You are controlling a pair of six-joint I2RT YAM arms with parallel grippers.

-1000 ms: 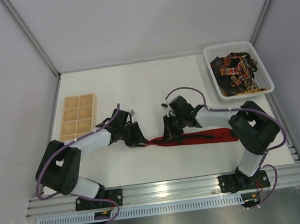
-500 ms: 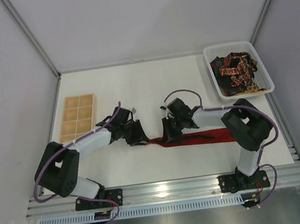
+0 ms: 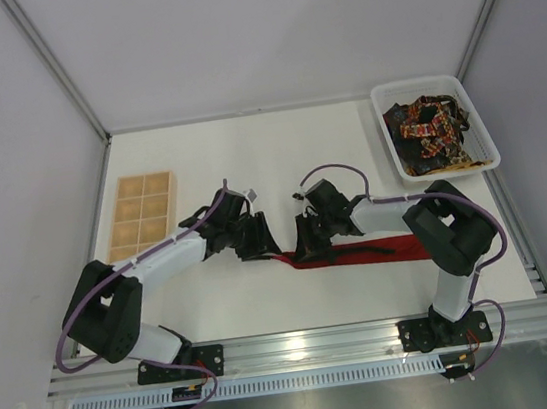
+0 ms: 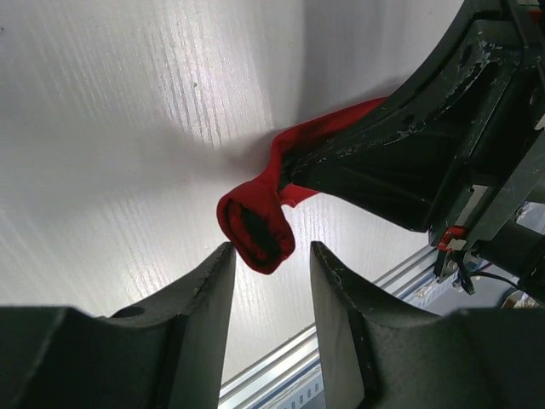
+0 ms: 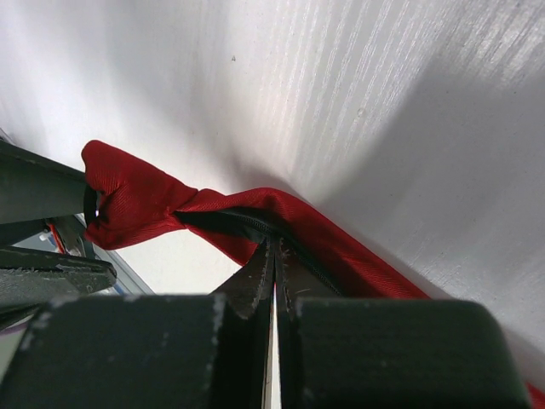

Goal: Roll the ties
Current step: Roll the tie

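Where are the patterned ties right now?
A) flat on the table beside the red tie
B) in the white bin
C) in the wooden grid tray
B: the patterned ties sit piled in the white bin, far right, apart from the red tie.

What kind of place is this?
Likely a robot lab test cell: a white table boxed in by plain panels, left arm and right arm bolted to a metal rail, a red tie and a bin of patterned ties.
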